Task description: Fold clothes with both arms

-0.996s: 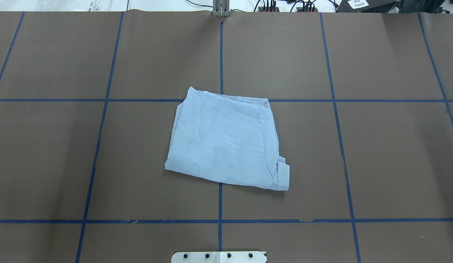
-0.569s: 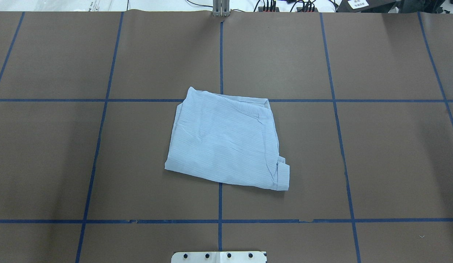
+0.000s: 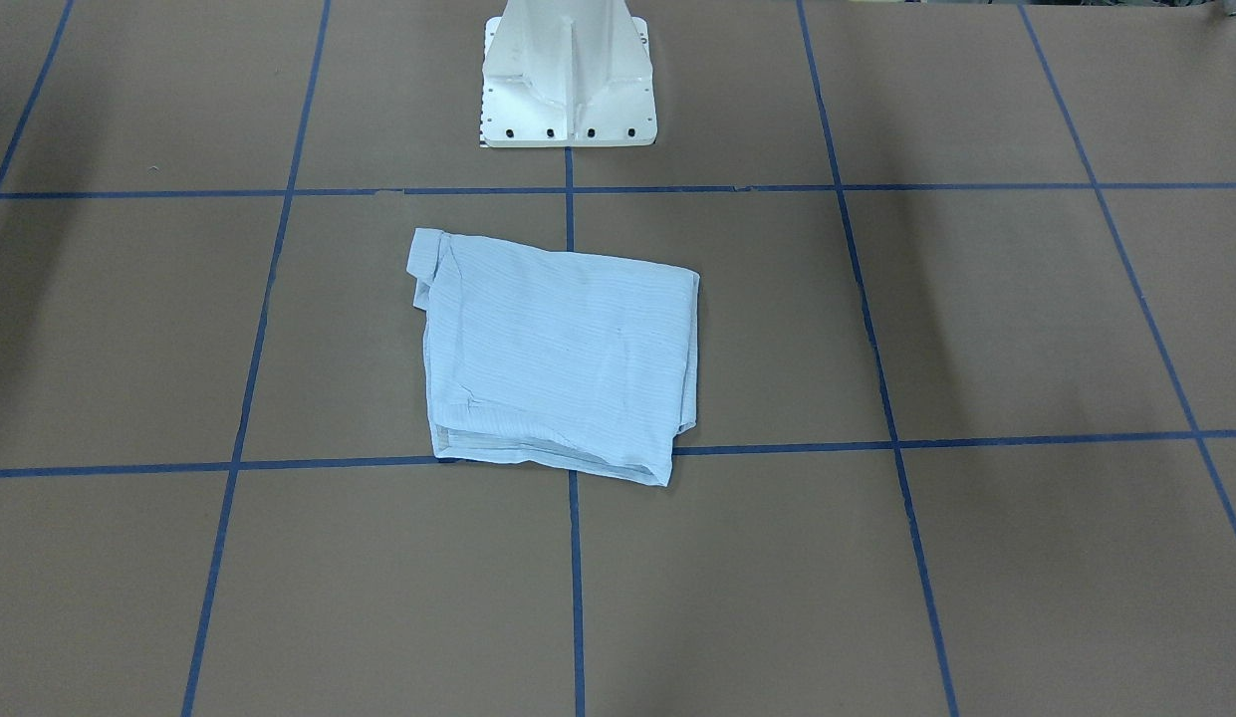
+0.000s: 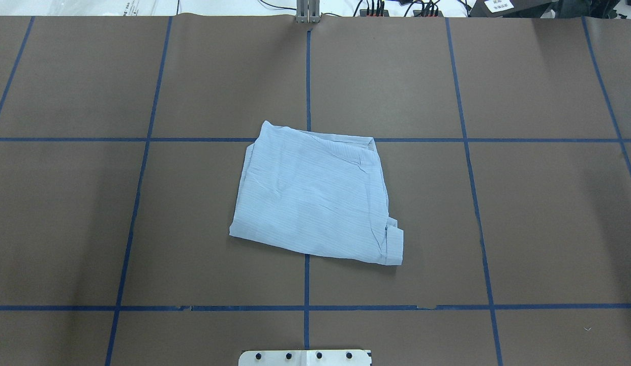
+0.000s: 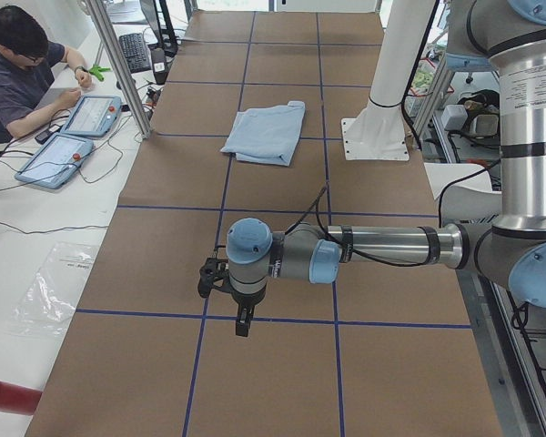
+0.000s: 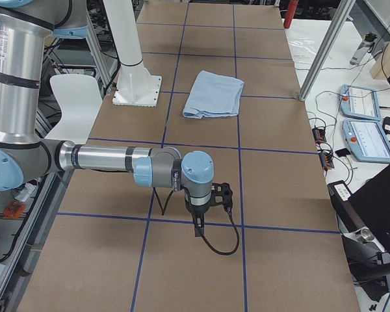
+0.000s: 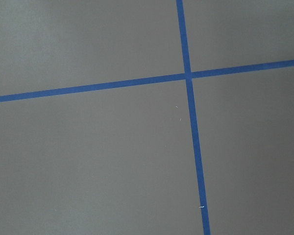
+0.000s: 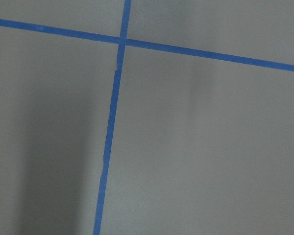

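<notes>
The shirt [image 4: 315, 195] is lying mid-worktop and the white pedestal [image 3: 568, 75] is standing at the robot-side edge. Bare worktop [image 4: 549, 213] is stretching around them.

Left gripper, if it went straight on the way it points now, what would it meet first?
The left gripper points down, so it would likely meet the brown table cover first, near a blue tape crossing; the shirt lies far off.
</notes>
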`<state>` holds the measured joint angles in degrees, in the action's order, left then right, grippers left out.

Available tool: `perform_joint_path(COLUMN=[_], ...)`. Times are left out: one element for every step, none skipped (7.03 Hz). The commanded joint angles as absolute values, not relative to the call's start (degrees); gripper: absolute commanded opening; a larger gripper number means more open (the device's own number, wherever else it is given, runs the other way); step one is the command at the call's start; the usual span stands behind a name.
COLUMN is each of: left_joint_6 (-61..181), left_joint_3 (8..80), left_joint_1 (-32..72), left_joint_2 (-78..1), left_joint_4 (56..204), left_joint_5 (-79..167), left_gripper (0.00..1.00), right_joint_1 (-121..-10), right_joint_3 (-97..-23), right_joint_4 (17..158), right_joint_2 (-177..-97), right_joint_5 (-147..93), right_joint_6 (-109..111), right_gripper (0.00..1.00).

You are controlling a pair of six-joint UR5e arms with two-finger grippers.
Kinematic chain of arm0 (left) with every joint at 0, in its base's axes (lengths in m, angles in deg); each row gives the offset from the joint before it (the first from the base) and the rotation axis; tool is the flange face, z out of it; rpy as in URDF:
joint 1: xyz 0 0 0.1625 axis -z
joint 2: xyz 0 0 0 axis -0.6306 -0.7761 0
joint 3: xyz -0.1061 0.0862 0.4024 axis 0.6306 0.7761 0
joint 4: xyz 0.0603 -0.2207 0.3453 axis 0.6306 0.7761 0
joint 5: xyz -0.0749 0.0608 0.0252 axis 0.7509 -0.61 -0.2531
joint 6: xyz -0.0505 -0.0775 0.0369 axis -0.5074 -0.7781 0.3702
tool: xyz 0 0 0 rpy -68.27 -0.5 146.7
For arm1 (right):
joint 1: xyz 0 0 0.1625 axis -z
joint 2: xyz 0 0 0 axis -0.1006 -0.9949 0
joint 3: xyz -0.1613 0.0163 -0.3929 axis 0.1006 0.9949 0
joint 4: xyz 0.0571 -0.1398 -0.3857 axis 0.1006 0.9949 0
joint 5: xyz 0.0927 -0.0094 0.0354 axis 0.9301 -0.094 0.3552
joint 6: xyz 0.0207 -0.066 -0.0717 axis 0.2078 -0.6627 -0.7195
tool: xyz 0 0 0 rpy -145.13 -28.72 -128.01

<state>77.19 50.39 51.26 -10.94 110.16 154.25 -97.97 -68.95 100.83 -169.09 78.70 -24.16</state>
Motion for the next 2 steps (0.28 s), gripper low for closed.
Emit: perform_joint_path(left_joint_6=[77.2,77.2], left_joint_3=[50.4,50.4], left_joint_1=[51.2,51.2], left_joint_2=[-10.9,-10.9], left_joint_4=[110.2,110.1], left_joint_5=[154.2,154.2], left_gripper=[1.0,1.0], right_joint_1=[-98.0,-98.0], right_joint_3=[-68.9,-68.9], right_joint_4=[100.5,99.9], right_joint_2=[-169.1,-169.1], right_joint_5=[78.7,78.7], right_joint_6=[-24.2,-24.1], right_gripper=[1.0,1.0])
